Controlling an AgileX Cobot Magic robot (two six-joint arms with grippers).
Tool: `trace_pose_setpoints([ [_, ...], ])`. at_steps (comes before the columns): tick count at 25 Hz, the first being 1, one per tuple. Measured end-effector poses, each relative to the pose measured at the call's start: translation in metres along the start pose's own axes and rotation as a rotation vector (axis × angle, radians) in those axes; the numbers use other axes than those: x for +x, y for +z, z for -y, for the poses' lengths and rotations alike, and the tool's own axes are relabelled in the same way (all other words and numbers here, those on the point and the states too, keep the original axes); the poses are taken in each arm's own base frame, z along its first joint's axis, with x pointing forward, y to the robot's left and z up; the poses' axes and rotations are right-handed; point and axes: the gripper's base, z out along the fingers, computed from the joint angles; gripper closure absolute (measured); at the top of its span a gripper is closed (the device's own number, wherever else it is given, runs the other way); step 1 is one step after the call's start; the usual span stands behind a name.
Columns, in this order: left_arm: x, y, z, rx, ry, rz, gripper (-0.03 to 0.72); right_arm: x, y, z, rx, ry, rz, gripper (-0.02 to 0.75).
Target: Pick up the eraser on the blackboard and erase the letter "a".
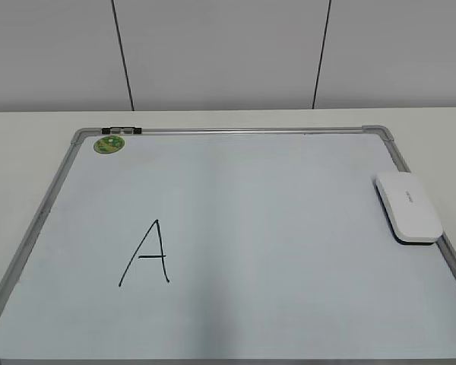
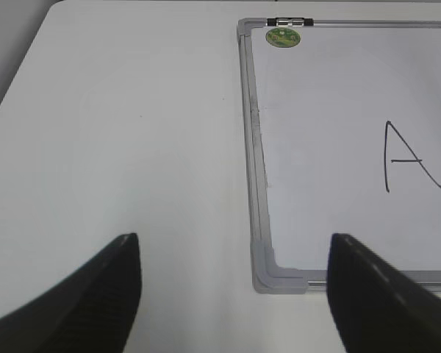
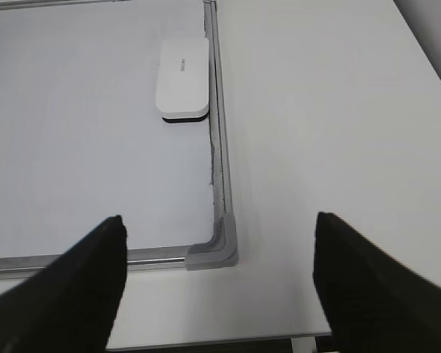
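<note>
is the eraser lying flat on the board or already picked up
Lying flat. The eraser rests pad-down on the blackboard by its right frame; both grippers, left and right, are open and away from it.

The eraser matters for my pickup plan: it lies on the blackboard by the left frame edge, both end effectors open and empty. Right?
Not quite. The eraser lies by the right frame edge of the blackboard, as the exterior view shows. Both end effectors, left and right, are indeed open and empty.
</note>
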Motion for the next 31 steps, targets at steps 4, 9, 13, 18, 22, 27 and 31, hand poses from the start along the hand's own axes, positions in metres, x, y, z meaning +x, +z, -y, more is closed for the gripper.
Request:
trace_pose_setpoints([
  [4, 0.0, 0.0, 0.0, 0.0, 0.0, 0.0, 0.109, 0.0, 0.0, 0.0, 0.0, 0.0, 0.0, 0.15],
  [9, 0.0, 0.0, 0.0, 0.0, 0.0, 0.0, 0.109, 0.0, 0.0, 0.0, 0.0, 0.0, 0.0, 0.15],
  [13, 0.0, 0.0, 0.0, 0.0, 0.0, 0.0, 0.109, 0.0, 0.0, 0.0, 0.0, 0.0, 0.0, 0.15],
  [18, 0.0, 0.0, 0.0, 0.0, 0.0, 0.0, 0.109, 0.0, 0.0, 0.0, 0.0, 0.0, -0.001, 0.15],
  [22, 0.0, 0.0, -0.0003, -0.003, 0.002, 0.0, 0.109, 0.0, 0.0, 0.0, 0.0, 0.0, -0.001, 0.151],
  [27, 0.0, 0.0, -0.0003, -0.003, 0.002, 0.0, 0.109, 0.0, 0.0, 0.0, 0.0, 0.0, -0.001, 0.151],
  [31, 0.0, 0.0, -0.0003, -0.003, 0.002, 0.0, 0.109, 0.0, 0.0, 0.0, 0.0, 0.0, -0.001, 0.151],
])
